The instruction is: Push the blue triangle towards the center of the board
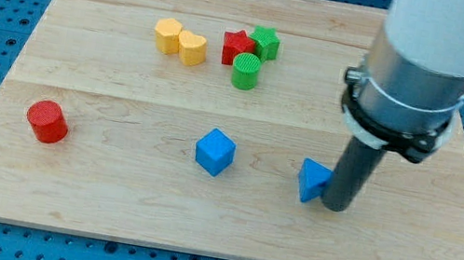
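The blue triangle (311, 180) lies on the wooden board (108, 194), right of the middle and towards the view's bottom. My tip (333, 207) stands right against the triangle's right side, touching or nearly touching it. The rod rises from there into the grey and white arm at the view's top right. A blue cube (214, 152) sits to the left of the triangle, near the board's middle.
A red cylinder (47, 121) sits at the left. Near the top are a yellow hexagon (168, 34) touching a yellow heart (192, 49), and a tight cluster of a red star (237, 47), a green star (264, 43) and a green cylinder (246, 71).
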You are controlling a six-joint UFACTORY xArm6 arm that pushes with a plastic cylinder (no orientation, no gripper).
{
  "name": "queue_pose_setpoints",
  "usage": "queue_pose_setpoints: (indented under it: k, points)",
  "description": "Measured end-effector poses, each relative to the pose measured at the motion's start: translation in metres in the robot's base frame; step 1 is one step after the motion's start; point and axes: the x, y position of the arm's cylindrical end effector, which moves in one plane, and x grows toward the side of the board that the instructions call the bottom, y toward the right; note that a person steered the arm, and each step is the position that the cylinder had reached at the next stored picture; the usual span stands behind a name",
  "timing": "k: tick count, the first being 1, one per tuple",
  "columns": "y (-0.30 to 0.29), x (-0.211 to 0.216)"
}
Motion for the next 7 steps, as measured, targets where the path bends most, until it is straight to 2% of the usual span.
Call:
queue_pose_setpoints:
  k: [3, 7]
  points:
    - [-0.069, -0.029]
    - [-0.077, -0.089]
